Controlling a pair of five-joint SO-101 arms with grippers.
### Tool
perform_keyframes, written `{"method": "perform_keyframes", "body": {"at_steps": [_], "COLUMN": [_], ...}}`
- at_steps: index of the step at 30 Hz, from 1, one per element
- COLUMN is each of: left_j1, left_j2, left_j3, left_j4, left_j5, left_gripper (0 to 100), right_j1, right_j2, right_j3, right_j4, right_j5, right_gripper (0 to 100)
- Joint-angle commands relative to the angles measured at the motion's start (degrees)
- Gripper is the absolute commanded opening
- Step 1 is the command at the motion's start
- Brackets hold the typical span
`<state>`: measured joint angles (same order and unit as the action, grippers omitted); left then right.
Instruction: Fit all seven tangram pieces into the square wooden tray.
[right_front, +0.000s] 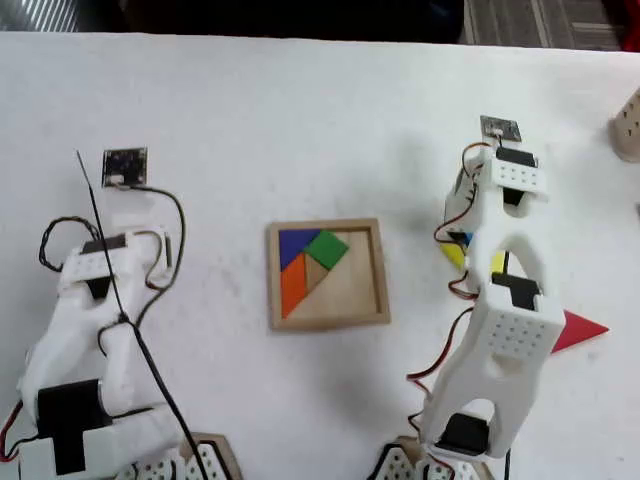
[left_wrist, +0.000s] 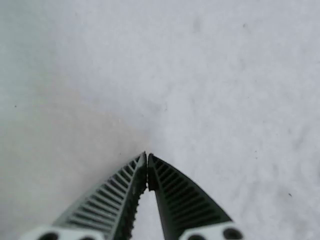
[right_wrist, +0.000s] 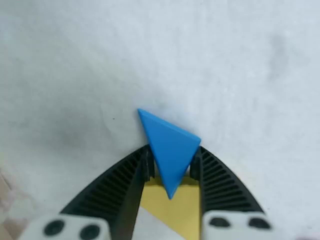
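Note:
The square wooden tray (right_front: 330, 319) lies mid-table. In its left part sit a dark blue piece (right_front: 292, 246), a green piece (right_front: 327, 248), an orange piece (right_front: 292, 286) and a tan piece (right_front: 316, 272). To the right of the tray, my right gripper (right_wrist: 171, 150) is shut on a blue triangle (right_wrist: 169, 142), with a yellow piece (right_wrist: 172, 210) under it. From above, that blue triangle (right_front: 463, 238) peeks out beside a yellow piece (right_front: 453, 254). A red triangle (right_front: 580, 329) lies further right. My left gripper (left_wrist: 147, 158) is shut over bare white table.
The left arm (right_front: 95, 275) stands left of the tray with loose black cables (right_front: 150, 370) around it. A pegged wooden block (right_front: 628, 125) sits at the right edge. The tray's right half shows bare wood.

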<state>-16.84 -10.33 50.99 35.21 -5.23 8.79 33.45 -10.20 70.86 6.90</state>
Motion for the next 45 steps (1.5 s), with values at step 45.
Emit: {"method": "perform_keyframes", "body": {"at_steps": [45], "left_j1": [1.1], "left_j2": [-0.5], "left_j3": [-3.0], "left_j4": [-1.1], "left_j5": [-0.2], "left_gripper": [3], "right_j1": [-0.8], "right_j2": [-2.0], "right_j3": [-2.5], "right_j4": [-3.7], "right_j5": [-0.4], "right_gripper": [11.5]}}
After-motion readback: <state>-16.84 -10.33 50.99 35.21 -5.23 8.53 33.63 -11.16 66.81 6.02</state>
